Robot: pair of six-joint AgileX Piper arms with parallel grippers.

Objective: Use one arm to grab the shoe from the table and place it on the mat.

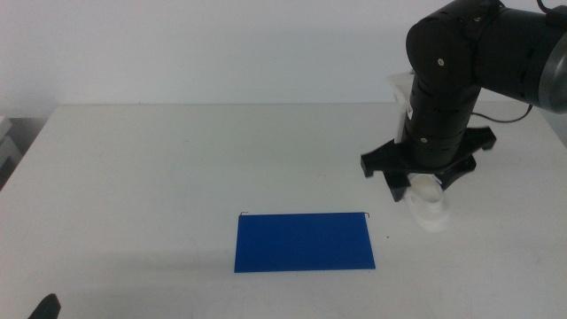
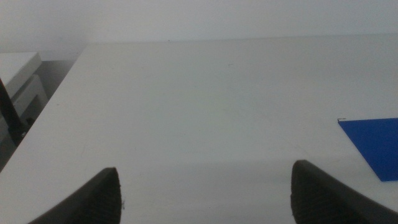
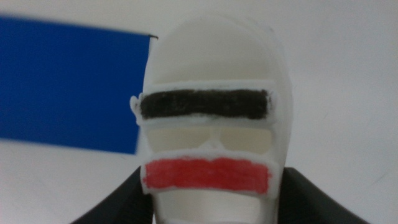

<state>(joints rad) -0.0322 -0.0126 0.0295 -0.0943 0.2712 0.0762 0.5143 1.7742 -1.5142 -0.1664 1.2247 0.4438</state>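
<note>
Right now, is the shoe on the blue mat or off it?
Off it: the shoe is held just right of the mat, between the right gripper jaws.

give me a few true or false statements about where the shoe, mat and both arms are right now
1. The shoe lies on the mat. False: it is beside the mat, off its right end, held above the table.
2. The right gripper is holding the shoe. True: its fingers sit either side of the sole.
3. The left gripper is over the mat. False: it waits near the table's left front, open, with only the mat's edge in its view.
4. The shoe shows a black strap and a red strap. True.
5. The mat is green. False: it is dark blue.
</note>
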